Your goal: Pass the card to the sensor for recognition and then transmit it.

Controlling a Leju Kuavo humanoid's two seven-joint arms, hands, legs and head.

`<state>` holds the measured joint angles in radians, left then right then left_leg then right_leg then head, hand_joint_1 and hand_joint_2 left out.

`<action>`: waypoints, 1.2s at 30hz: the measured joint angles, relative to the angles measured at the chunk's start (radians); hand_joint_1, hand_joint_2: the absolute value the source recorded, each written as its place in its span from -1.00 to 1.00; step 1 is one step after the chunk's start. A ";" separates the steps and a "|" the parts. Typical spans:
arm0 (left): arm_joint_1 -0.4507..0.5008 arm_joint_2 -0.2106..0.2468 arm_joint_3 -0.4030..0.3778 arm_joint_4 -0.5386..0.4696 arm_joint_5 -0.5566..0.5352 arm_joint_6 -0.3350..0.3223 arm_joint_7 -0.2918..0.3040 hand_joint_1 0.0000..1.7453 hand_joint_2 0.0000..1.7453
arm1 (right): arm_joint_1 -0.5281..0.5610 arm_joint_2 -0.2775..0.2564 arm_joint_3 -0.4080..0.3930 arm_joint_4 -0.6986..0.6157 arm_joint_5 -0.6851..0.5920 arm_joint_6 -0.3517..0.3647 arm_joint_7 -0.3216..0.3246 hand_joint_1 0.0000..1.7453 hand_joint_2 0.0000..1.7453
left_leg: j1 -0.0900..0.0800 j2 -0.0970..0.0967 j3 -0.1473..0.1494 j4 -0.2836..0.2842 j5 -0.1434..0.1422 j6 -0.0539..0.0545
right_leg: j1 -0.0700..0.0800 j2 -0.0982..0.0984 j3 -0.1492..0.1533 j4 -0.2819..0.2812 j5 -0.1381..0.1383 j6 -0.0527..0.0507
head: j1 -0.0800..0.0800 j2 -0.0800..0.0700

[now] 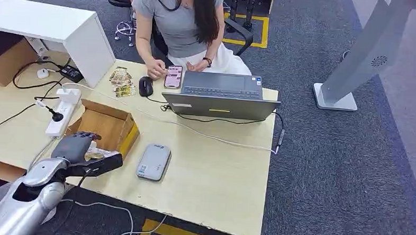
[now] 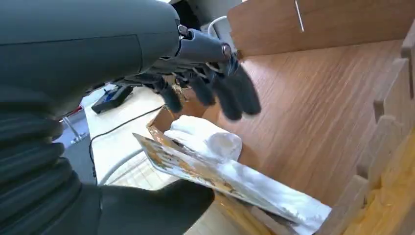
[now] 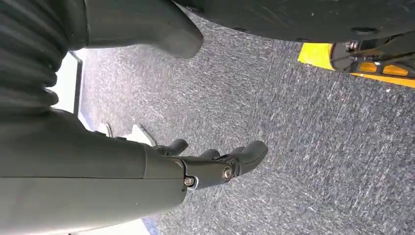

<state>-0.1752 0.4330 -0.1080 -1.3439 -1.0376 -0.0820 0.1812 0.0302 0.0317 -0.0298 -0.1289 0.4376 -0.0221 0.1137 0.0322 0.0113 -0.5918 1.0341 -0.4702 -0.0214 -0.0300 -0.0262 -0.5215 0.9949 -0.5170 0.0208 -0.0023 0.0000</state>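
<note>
At the lower left of the head view the robot's left hand (image 1: 80, 146) hangs over the near corner of an open cardboard box (image 1: 110, 125) on the desk (image 1: 214, 165). A card (image 1: 95, 155) with a gold and brown printed face lies between its thumb and its dark fingers (image 2: 230, 93). In the left wrist view the thumb sits under the card (image 2: 195, 169) while the fingers are spread above it and not touching it, so I cannot tell whether the card is truly gripped. Something white and crumpled lies just behind the card, against the box's wooden-coloured floor.

Just to the right of the box, flat on the desk, is a grey card sensor (image 1: 154, 162). Further up the frame a person (image 1: 180, 26) sits at an open laptop (image 1: 221, 97), one hand by a phone (image 1: 173, 76) and a black mouse (image 1: 146, 85).

The right hand (image 3: 215, 164) hangs over grey carpet (image 3: 303, 127), fingers loosely curled and apart, holding nothing.
</note>
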 joint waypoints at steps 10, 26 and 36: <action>0.000 0.000 0.000 0.000 0.001 0.009 -0.002 1.00 1.00 | 0.000 0.000 0.000 0.000 0.000 0.000 0.000 -1.00 1.00 | 0.000 0.000 0.000 0.000 0.000 0.000 | 0.000 0.000 0.000 0.000 0.000 0.000 | 0.000 0.000; 0.002 -0.001 0.000 0.000 0.004 0.021 -0.015 1.00 1.00 | 0.000 0.000 0.001 0.000 -0.001 0.000 0.000 -1.00 1.00 | 0.000 0.000 0.000 0.000 0.000 0.000 | 0.000 0.000 0.000 0.000 0.000 0.000 | 0.000 0.000; -0.022 -0.013 0.000 0.000 -0.016 0.068 -0.033 1.00 1.00 | -0.001 0.000 0.002 0.000 -0.001 -0.002 0.000 -1.00 1.00 | 0.000 0.000 0.000 0.000 0.000 0.000 | 0.000 0.000 -0.002 0.000 0.000 0.000 | 0.000 0.000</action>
<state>-0.1972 0.4204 -0.1083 -1.3439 -1.0540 -0.0137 0.1484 0.0296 0.0317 -0.0282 -0.1289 0.4368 -0.0237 0.1137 0.0322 0.0108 -0.5916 1.0343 -0.4701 -0.0214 -0.0300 -0.0266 -0.5238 0.9948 -0.5170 0.0207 -0.0023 0.0000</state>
